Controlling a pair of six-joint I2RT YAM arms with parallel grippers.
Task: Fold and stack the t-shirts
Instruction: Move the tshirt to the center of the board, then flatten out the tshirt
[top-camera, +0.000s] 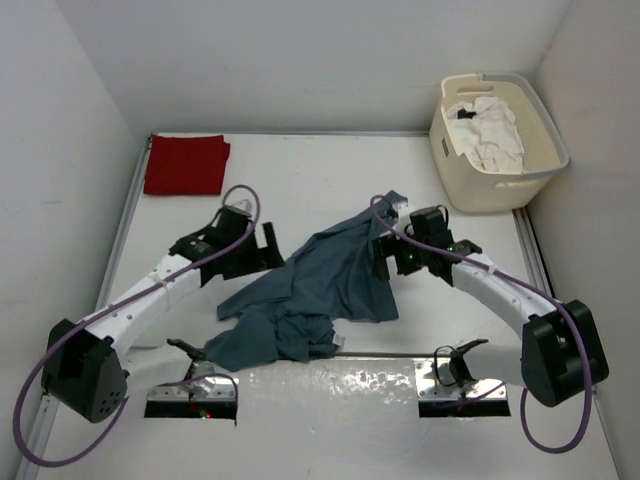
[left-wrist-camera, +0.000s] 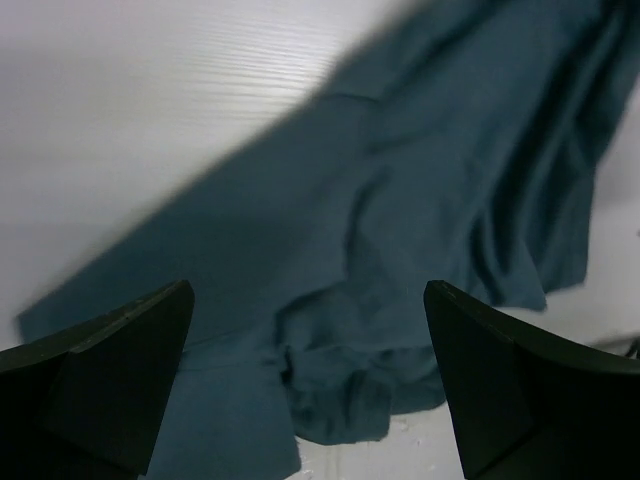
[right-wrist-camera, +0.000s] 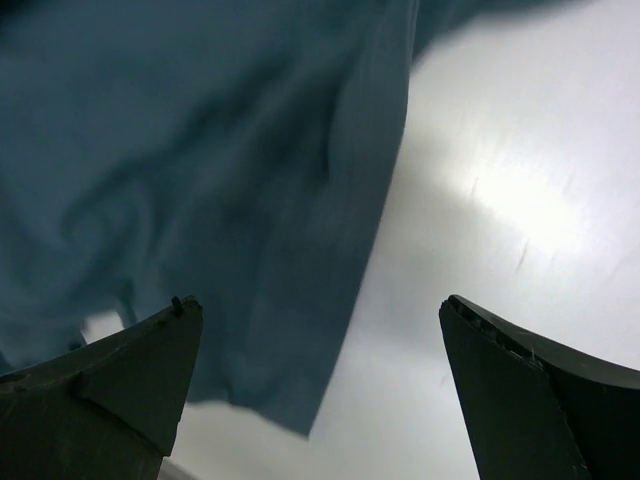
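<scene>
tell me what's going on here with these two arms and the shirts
Two robot arms are working on folding t-shirts. The blue-grey t-shirt lies crumpled on the table, between the left gripper and right gripper, both open and holding nothing. The red t-shirt sits folded at the far left corner. The white t-shirt is in the basket at far right.

Top camera high behind arm bases (top-camera: 85, 370), looking down over whole table (top-camera: 300, 170). Each wrist camera close, peering out between own fingers (left-wrist-camera: 100, 380) at crumpled blue-grey shirt (top-camera: 330, 280); shirt shared by all three views.
</scene>
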